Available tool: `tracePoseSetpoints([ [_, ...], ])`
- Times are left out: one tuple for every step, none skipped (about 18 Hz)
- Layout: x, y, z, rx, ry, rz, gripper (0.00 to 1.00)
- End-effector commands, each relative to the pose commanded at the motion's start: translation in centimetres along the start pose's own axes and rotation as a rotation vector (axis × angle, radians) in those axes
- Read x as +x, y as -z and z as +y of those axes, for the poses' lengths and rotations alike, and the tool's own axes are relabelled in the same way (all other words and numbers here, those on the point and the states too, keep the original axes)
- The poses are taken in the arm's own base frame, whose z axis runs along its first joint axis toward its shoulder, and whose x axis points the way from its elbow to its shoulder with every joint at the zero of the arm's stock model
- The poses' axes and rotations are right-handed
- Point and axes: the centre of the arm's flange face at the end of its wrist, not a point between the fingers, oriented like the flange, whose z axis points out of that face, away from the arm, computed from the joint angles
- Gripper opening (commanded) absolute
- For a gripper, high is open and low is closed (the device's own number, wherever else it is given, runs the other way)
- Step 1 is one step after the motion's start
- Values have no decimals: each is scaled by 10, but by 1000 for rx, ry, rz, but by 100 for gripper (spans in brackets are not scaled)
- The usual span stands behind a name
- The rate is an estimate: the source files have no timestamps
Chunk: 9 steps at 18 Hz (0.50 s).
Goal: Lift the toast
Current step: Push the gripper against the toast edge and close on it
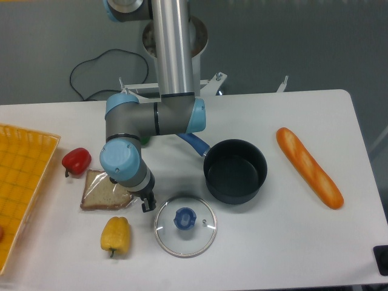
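The gripper (144,203) is mostly hidden under the arm's wrist, low at the right edge of the toast (103,194), and whether its fingers are spread or clamped cannot be told. The toast lies flat in its clear wrap on the white table (273,242), roughly square with its slightly longer side running left to right, just below the red pepper (76,160) and above the yellow pepper (115,235). To the right sit a glass lid (185,225), a dark pot (235,171), and farther off an orange baguette (309,167); a yellow basket (21,182) is at the far left.
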Motion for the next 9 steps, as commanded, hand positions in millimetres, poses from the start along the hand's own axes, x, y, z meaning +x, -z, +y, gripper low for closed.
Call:
tracePoseSetpoints([
  [-1, 1, 0, 0, 2, -2, 7],
  [-1, 1, 0, 0, 0, 0, 7],
  [0, 2, 0, 0, 0, -2, 7],
  [-1, 3, 0, 1, 2, -4, 4],
  [-2, 6, 0, 2, 1, -9, 3],
  [-3, 8, 1, 2, 3, -12, 3],
  [-4, 9, 0, 2, 1, -14, 3],
  [-4, 10, 1, 4, 3, -15, 3],
  [-5, 14, 1, 5, 4, -21, 2],
])
